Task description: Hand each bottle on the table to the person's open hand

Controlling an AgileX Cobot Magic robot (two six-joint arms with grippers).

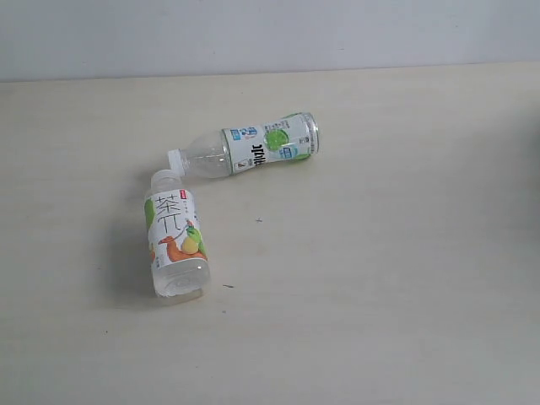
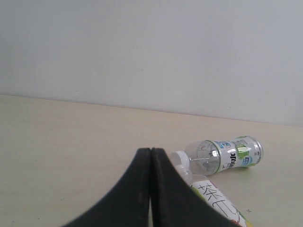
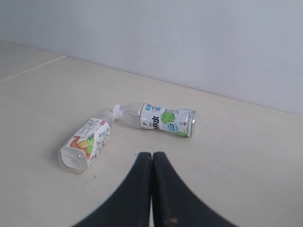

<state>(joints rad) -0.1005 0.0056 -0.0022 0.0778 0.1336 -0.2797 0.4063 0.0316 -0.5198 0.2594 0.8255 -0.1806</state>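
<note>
Two white-capped bottles lie on their sides on the pale table (image 1: 380, 278), caps nearly touching. The green/orange fruit bottle (image 1: 176, 234) lies left of centre; the green lime bottle (image 1: 253, 147) lies behind it. Both also show in the left wrist view, fruit bottle (image 2: 215, 201) and lime bottle (image 2: 222, 155), and in the right wrist view, fruit bottle (image 3: 85, 142) and lime bottle (image 3: 158, 119). My left gripper (image 2: 150, 152) is shut and empty, short of the bottles. My right gripper (image 3: 152, 156) is shut and empty too. Neither gripper shows in the exterior view. The other bottles and the person's hand are out of view.
A plain pale wall (image 1: 270, 34) runs along the table's far edge. Tiny dark specks (image 1: 259, 220) mark the tabletop near the bottles.
</note>
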